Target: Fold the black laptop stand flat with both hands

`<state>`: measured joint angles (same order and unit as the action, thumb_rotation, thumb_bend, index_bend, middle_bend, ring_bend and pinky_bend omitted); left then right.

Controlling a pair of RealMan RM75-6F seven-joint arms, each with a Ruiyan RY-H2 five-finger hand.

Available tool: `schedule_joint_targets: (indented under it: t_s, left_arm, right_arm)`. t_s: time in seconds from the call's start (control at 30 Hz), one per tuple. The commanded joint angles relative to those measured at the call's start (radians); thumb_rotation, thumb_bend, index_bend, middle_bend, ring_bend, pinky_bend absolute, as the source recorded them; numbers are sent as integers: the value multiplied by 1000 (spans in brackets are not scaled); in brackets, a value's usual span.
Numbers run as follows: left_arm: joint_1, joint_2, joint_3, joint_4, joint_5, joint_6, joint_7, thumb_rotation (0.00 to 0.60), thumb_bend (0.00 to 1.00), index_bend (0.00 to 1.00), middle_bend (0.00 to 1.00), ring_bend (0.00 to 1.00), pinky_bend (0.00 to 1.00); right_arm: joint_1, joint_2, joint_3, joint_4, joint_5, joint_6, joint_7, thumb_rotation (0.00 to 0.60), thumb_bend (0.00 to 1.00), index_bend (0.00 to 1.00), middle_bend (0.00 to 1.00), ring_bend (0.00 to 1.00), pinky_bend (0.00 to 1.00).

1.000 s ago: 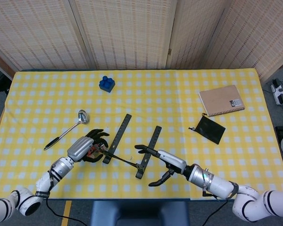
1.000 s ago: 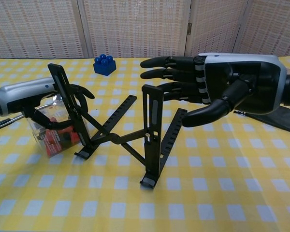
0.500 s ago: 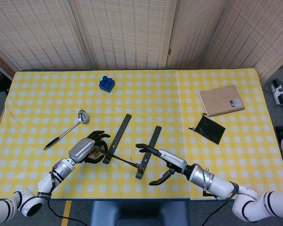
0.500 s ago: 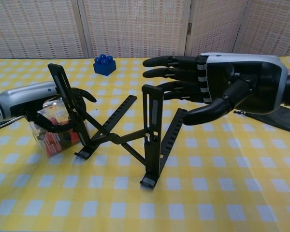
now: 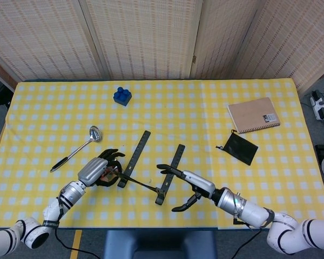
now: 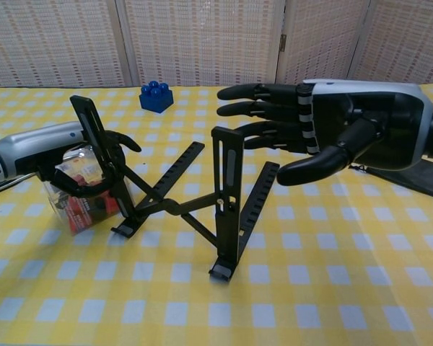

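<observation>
Your left hand [image 6: 65, 155] grips the black laptop stand's [image 6: 184, 202] left upright; your right hand [image 6: 332, 126] hovers spread wide beside the right upright.

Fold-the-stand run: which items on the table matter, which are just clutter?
Job: black laptop stand, left hand, right hand.
Clutter: blue block, ladle, notebook, black pouch, small clear box with red contents.

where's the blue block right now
In the head view the blue block sits on the far left-centre of the checked tablecloth, beyond the ladle and the laptop stand.
</observation>
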<state>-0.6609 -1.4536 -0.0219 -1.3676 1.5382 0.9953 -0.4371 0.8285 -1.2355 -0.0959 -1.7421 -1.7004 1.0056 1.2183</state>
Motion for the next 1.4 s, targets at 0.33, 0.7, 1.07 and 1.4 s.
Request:
schedule_joint_targets:
  t_s: [0.33,0.7,1.07,1.4]
  left_arm:
    - [0,-7,0,2,-13,-2,14,600,469,557,181,30,0]
    - [16,12,13,-52,-5,17,14,600,484,609,203,45,0]
    - [22,66,29,-149,-12,1,61,600,481,292,169,1,0]
    - [45,116,29,-186,-2,46,103,600,479,74,61,0,0]
  right_arm:
    - [-3,2,-4,11,-10,6,19,600,160,0,17,68,0]
    - [1,6,-14,14,-23,0,17,600,160,0,16,65,0]
    - [-5,17,-22,21,-22,-6,-50,600,160,0,9,55,0]
    - [-30,15,-16,-1,29,-51,-360,600,160,0,0,55,0]
